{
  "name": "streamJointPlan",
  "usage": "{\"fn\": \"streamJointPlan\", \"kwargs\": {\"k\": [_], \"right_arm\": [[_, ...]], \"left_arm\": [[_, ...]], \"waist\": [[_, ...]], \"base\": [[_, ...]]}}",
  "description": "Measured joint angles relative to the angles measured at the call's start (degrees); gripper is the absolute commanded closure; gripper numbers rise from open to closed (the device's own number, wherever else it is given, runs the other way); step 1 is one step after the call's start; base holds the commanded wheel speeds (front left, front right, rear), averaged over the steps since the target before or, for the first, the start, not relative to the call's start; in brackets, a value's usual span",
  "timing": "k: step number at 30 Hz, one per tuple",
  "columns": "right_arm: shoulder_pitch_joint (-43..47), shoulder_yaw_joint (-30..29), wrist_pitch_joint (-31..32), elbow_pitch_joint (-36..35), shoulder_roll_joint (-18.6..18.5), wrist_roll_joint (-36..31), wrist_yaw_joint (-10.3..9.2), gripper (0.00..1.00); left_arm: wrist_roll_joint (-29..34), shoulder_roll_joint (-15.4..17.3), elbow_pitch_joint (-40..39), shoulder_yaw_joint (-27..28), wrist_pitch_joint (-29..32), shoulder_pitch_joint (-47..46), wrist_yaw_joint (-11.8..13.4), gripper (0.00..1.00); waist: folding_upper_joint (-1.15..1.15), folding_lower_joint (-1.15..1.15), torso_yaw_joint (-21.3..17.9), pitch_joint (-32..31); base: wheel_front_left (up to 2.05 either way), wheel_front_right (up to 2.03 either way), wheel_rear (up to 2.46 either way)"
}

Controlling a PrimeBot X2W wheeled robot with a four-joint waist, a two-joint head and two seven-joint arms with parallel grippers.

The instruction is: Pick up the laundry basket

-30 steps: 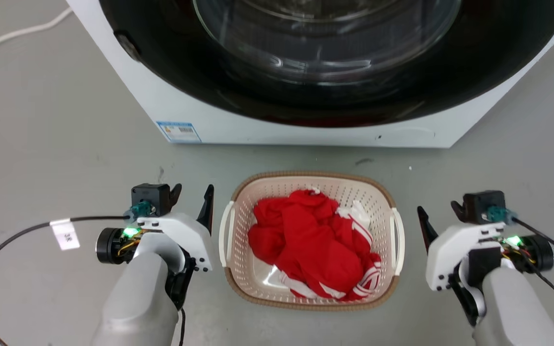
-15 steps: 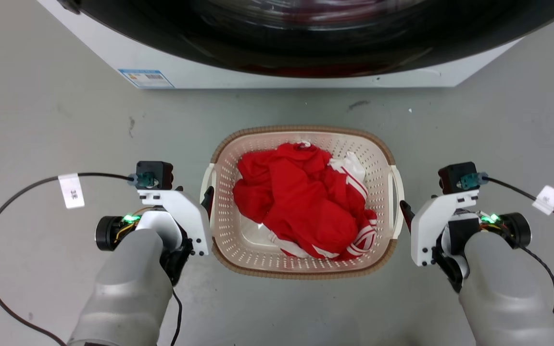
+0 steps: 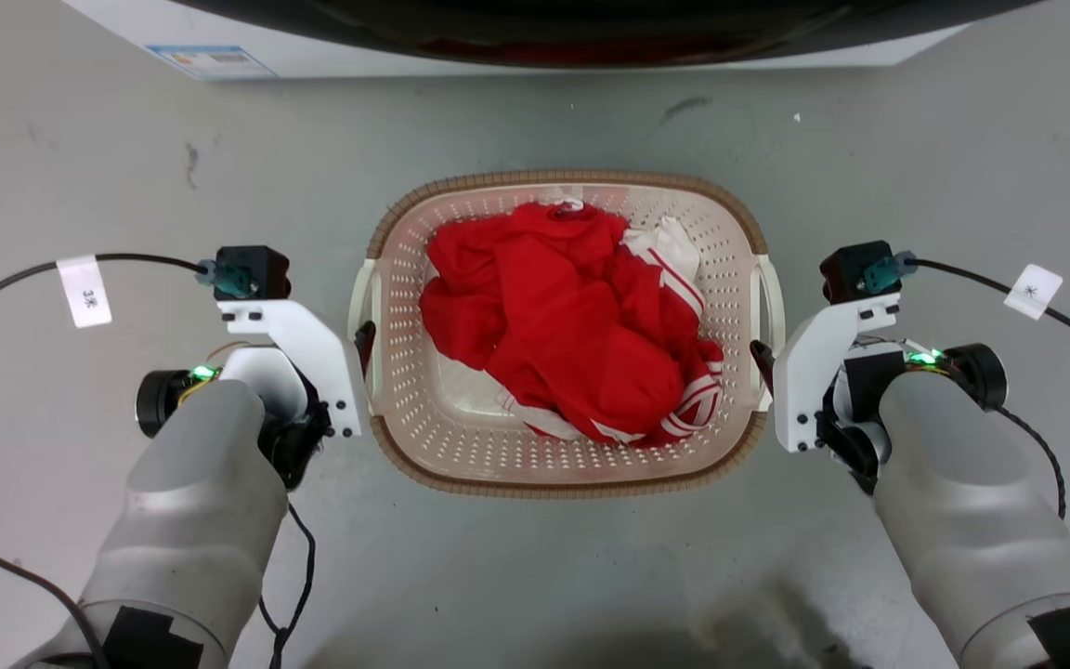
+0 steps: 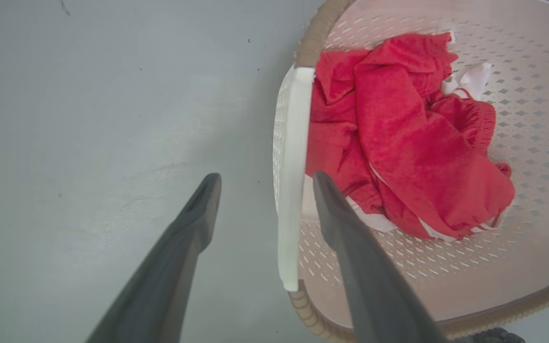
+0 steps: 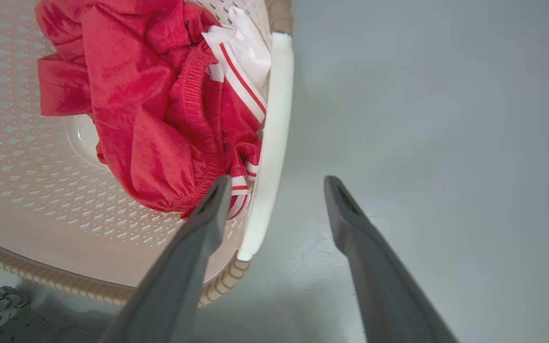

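The laundry basket stands on the grey floor, cream and perforated, with a brown woven-look rim. Crumpled red clothes with white stripes lie inside it. My left gripper is open at the basket's white left handle. In the left wrist view that handle runs between the two fingers of the left gripper, and one finger reaches over the basket's inside. My right gripper is open at the white right handle. The right wrist view shows this handle between the fingers of the right gripper.
The white washer with its dark door stands just beyond the basket at the top edge. Black cables with white tags trail from both wrists over the floor. Bare grey floor lies on both sides of the basket and in front of it.
The head camera has tilted down, so the washer slid up the picture. Both grippers came down beside the basket and now straddle its side handles.
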Motion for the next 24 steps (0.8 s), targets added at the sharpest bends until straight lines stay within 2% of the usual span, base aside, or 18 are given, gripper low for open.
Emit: {"fn": "streamJointPlan", "kwargs": {"k": [7, 22, 23, 24], "right_arm": [[-4.3, 2.8, -0.1, 2.9, 0.0, 2.9, 0.00, 0.00], [-9.2, 8.8, 0.6, 4.7, 0.0, 10.0, 0.00, 0.00], [-9.4, 9.3, 0.6, 4.8, 0.0, 10.3, 0.00, 0.10], [-9.5, 9.7, 0.9, 4.9, 0.0, 10.9, 0.00, 0.32]], "left_arm": [[-2.8, 2.1, -0.1, -3.4, 1.0, -2.7, 0.0, 0.00], [-6.9, 3.4, 1.3, -8.8, 1.7, -7.8, -0.1, 0.00], [-7.2, 3.4, 1.4, -9.0, 1.7, -8.0, -0.1, 0.00], [-7.5, 3.4, 1.5, -9.3, 1.8, -8.1, 0.0, 0.00]], "waist": [[0.00, 0.00, -0.7, 3.9], [0.00, 0.00, -1.5, 9.3], [0.00, 0.00, -1.5, 9.4], [0.00, 0.00, -1.5, 9.6]], "base": [[0.00, 0.00, 0.00], [0.00, 0.00, 0.00], [0.00, 0.00, 0.00], [0.00, 0.00, 0.00]]}}
